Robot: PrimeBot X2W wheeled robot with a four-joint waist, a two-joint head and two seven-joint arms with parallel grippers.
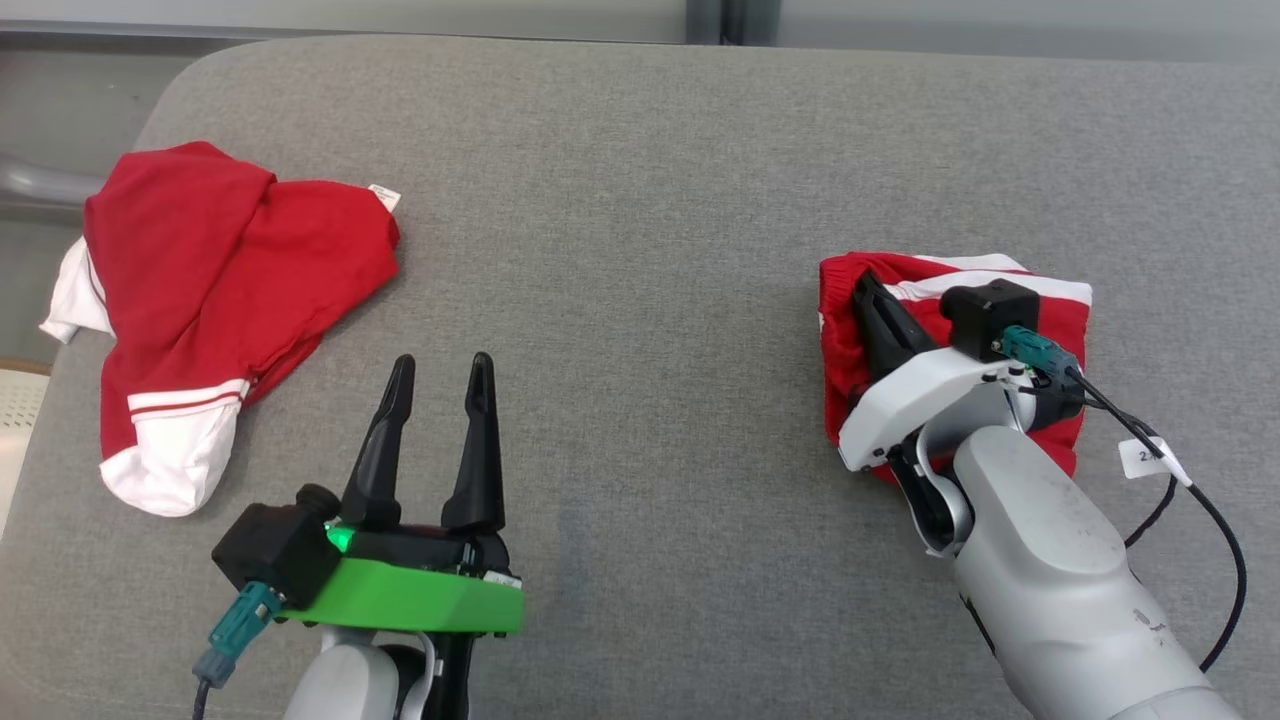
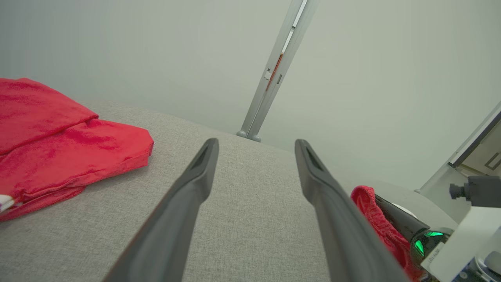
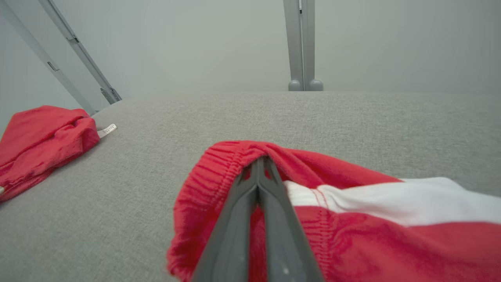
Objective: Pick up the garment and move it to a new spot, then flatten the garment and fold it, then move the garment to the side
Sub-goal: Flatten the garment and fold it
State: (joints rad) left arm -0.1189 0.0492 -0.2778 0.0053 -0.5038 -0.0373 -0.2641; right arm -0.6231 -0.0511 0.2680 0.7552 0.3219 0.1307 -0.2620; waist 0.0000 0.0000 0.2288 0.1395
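Right end effector (image 3: 259, 161) clamped on garment (image 3: 372, 243), tips hidden in waistband (image 3: 211, 172); left end effector (image 1: 442, 362) wide open.

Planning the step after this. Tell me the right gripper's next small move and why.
Probably open the right gripper and let go. Its fingers are shut, tips tucked into the waistband of the folded garment, which already lies compact at the right side of the grey surface. The left gripper is open, holding nothing, well apart from it.
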